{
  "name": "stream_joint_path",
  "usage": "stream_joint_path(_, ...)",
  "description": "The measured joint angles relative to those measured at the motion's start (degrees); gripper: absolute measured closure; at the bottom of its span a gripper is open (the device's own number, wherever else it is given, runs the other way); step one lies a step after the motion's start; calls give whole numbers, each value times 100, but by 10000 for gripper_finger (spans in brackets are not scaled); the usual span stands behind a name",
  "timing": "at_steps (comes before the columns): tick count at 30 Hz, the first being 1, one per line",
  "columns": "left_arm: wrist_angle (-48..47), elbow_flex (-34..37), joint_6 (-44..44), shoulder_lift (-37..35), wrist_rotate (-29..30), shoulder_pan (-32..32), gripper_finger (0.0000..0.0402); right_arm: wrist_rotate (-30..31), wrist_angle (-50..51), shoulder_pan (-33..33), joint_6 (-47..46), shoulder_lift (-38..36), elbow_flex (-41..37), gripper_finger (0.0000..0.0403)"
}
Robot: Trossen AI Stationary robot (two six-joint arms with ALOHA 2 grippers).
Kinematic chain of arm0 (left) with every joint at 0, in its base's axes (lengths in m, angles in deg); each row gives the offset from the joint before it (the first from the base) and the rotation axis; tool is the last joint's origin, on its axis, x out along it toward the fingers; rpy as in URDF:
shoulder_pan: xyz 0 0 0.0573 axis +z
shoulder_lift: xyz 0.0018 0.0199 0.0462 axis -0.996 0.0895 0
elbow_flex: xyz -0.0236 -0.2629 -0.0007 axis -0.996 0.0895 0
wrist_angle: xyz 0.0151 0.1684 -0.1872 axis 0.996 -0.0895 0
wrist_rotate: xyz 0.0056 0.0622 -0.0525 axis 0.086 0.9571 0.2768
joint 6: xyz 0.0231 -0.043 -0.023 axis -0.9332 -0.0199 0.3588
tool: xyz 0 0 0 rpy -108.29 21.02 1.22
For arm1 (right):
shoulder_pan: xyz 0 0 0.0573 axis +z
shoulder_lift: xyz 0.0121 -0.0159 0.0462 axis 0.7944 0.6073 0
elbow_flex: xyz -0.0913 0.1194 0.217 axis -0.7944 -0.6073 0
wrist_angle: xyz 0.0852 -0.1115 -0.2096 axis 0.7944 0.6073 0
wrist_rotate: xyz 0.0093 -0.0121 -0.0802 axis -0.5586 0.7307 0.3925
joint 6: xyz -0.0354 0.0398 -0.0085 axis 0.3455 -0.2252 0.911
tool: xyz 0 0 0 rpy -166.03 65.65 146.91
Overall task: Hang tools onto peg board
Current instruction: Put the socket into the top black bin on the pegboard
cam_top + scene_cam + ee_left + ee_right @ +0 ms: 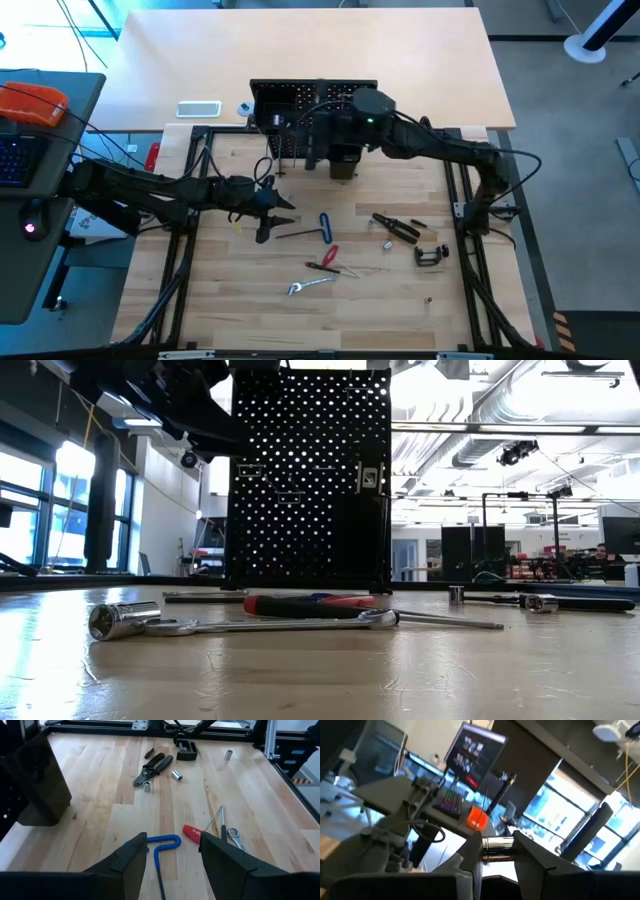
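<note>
Right arm [440, 145] crowds peg board [300, 105] — bare wood [230, 290] lies open

The pale wooden surface [230, 310] carries the upright peg board [300, 110] at twelve o'clock. At its centre lie the blue-handled T hex key [322, 227], the red-handled screwdriver [327, 256] and a silver wrench [310, 286]; toward three o'clock, black pliers [396, 226] and a black C-clamp [431, 255].

Evenly and brightly lit from overhead on the pale wooden table [400, 300], with soft, short shadows. Strongly backlit in the low view: upright black perforated peg board [310, 480] in silhouette, windows glaring. Foreground tabletop blurred there.
</note>
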Motion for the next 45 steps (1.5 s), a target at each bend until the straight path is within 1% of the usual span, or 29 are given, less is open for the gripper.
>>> stream_joint_path(6,-3,0,-3,0,21,-76,225,520,1137,-67,6,667,1201,324)
stream_joint_path(9,-12,0,-5,0,27,-130,225,894,1555,-86,6,783,1602,324)
stream_joint_path(11,-12,0,-6,0,31,-158,225,947,1708,-117,-49,784,1740,324)
stream_joint_path(16,-12,0,-52,0,44,-167,225,943,2073,-216,-405,785,1911,324)
stream_joint_path(23,-12,0,-46,0,140,-164,225,873,2565,-399,-734,787,1870,324)
stream_joint_path(33,-14,0,-8,0,140,-164,225,696,2693,-441,-881,785,1870,323)
stream_joint_path(40,-14,-2,-12,0,140,-164,225,646,2750,-478,-1002,785,1870,309)
stream_joint_path(45,-42,-4,-10,0,140,-164,225,646,2748,-478,-1002,785,1870,306)
